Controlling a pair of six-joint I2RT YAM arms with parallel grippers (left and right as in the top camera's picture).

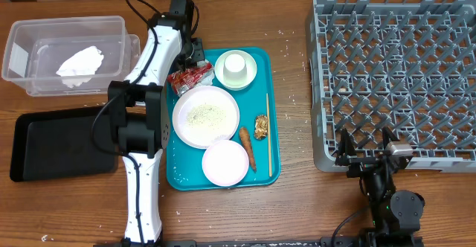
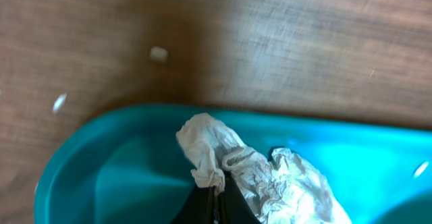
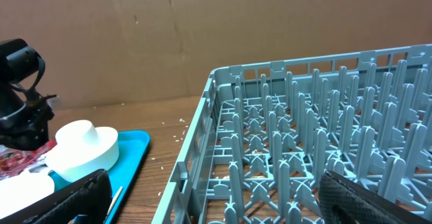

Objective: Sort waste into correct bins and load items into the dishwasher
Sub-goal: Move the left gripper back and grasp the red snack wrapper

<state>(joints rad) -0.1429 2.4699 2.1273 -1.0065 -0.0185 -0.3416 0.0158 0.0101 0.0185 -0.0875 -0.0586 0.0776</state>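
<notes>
Teal tray (image 1: pixel 260 68) corner: left gripper (image 2: pixel 213 207) is pinching crumpled white paper (image 2: pixel 270 180).
Its dark fingers are pressing together on the paper, which is lying inside the tray's rounded corner. Right gripper (image 1: pixel 364 152) is hovering, fingers spread wide, at the grey dish rack's (image 1: pixel 394 76) near edge.

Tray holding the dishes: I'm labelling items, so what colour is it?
The tray is teal, clearest in overhead view.

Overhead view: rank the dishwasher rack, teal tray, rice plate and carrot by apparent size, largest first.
1. dishwasher rack
2. teal tray
3. rice plate
4. carrot
The rack stands taller, so it is nearer the camera, but the gaps are plain.
</notes>
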